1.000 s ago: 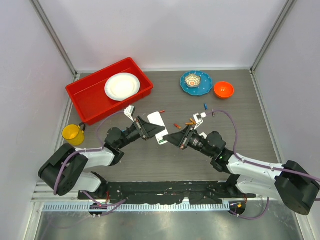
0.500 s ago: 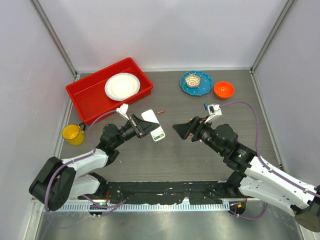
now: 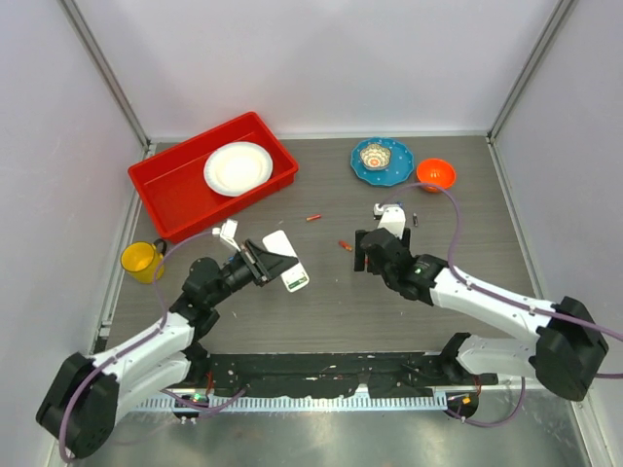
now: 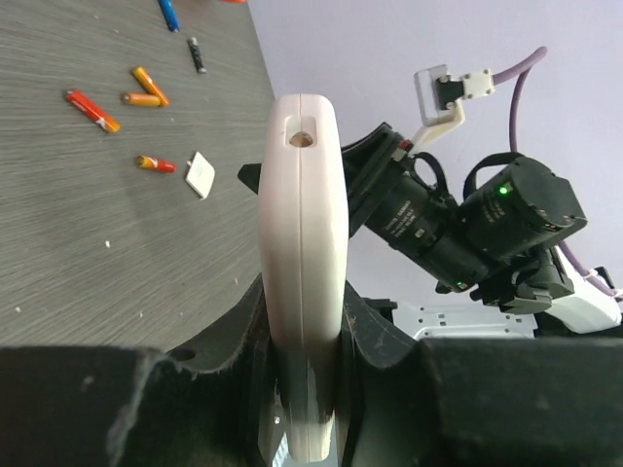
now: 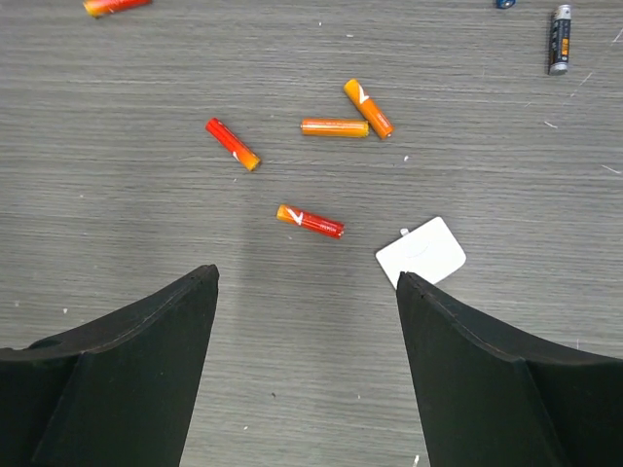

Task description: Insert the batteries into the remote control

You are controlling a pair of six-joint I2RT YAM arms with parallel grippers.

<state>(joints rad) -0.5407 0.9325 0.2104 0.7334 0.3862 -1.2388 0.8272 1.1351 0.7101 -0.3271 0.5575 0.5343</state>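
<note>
Pinching the flat white plastic remote control [image 4: 302,224] broad side up: left pincer [image 4: 304,350]; right pincer [image 5: 307,316] hangs spread above loose red-orange cylindrical batteries [image 5: 310,221] on the tabletop [image 5: 127,214]; none judged loaded.

Grey wood-grain table [image 3: 331,302]. Pale lilac walls [image 3: 321,68] on three sides, metal posts [image 3: 104,73] at back corners. Even, soft light.

Bright, even light, soft shadows
</note>
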